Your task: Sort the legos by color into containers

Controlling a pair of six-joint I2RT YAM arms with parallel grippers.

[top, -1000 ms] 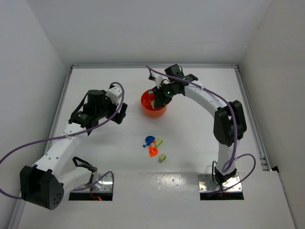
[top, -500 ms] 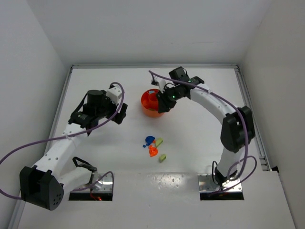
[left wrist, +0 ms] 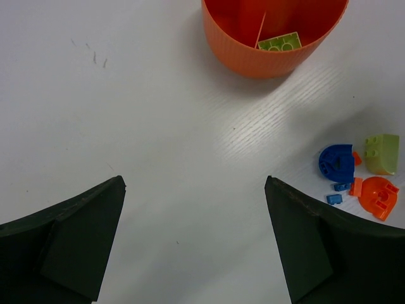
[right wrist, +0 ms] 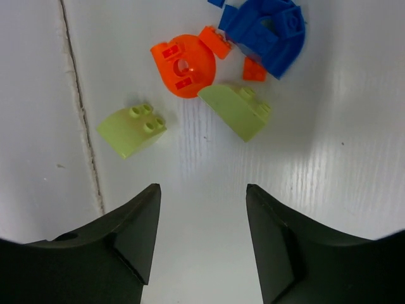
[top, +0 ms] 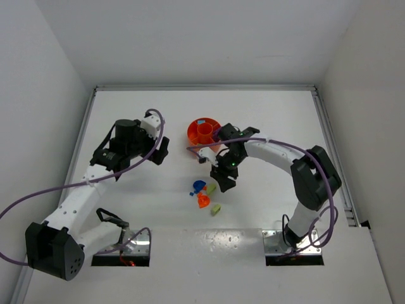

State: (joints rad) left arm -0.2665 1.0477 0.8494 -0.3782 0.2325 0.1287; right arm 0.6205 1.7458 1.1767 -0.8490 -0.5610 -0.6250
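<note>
- The right gripper [right wrist: 202,190] hangs low over the white table [right wrist: 354,158]. Its jaws are parted and grasp nothing, with only bare surface between them.
- The cluster of loose legos [top: 204,193] lies just ahead of its fingertips, and the gripper touches none of them.
- Nearest, straight ahead of the gap, is a pale yellow-green sloped brick [right wrist: 235,111]. Its far edge sits right against an orange rounded piece [right wrist: 183,66].
- A second pale yellow-green brick [right wrist: 131,130] lies a little apart from the rest, studs up. It is ahead of the finger on the left of the wrist view.
- Farthest ahead, toward the other finger's side, sits a blue rounded piece [right wrist: 269,31], with two small orange bricks [right wrist: 215,41] close beside it.
- The orange tray [top: 204,132] stands behind this gripper's wrist, apart from the loose pieces.
- The left gripper [left wrist: 194,183] is spread wide and released, holding nothing, with bare table between its fingers.
- The tray is ahead of the left gripper and slightly to the right in its wrist view, well clear of the fingertips.
- One yellow-green brick [left wrist: 280,42] lies in an outer section of the tray, against the wall nearest the left gripper.
- From the left gripper, the loose cluster lies off to the right, level with the tip of the finger on that side.
</note>
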